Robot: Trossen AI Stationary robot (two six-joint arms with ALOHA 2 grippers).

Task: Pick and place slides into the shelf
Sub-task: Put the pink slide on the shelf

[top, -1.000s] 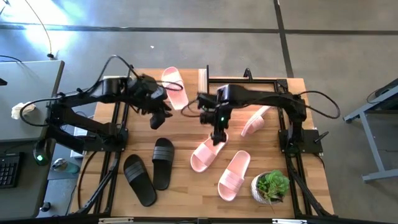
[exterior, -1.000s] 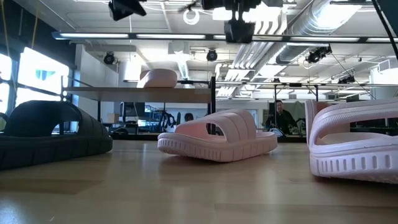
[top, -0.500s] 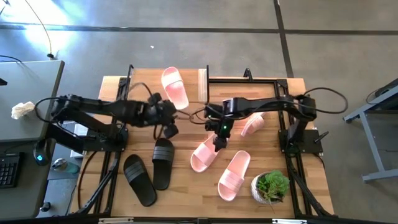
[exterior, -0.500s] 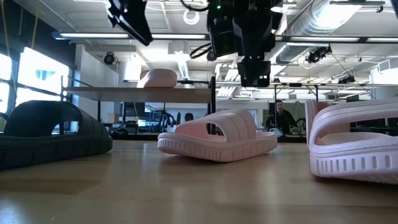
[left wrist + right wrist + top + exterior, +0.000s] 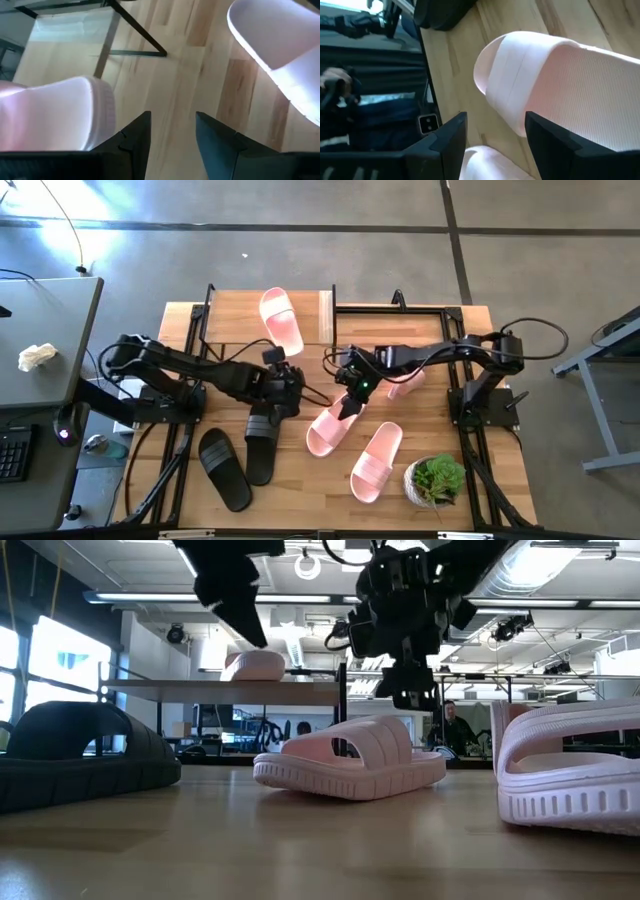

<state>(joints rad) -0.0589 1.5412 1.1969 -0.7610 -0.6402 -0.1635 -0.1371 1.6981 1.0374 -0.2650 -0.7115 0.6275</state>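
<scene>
Two pale pink slides lie mid-table and nearer the right. A third is partly under the right arm, and a fourth rests sole-down on the shelf's top board. Two black slides lie at the near left. My right gripper is open and hangs just above the mid-table pink slide's strap. My left gripper is open in the air, over the far end of a black slide.
A potted plant stands at the table's near right corner. Black frame rails run along the left and right sides of the table. Bare wood shows between the black slides and the pink ones.
My left gripper has swung from beside the shelf toward the table's middle and near side, coming lower, and stayed open. My right gripper has come down over the mid-table pink slide, its arm stretching lower. No slide has moved.
</scene>
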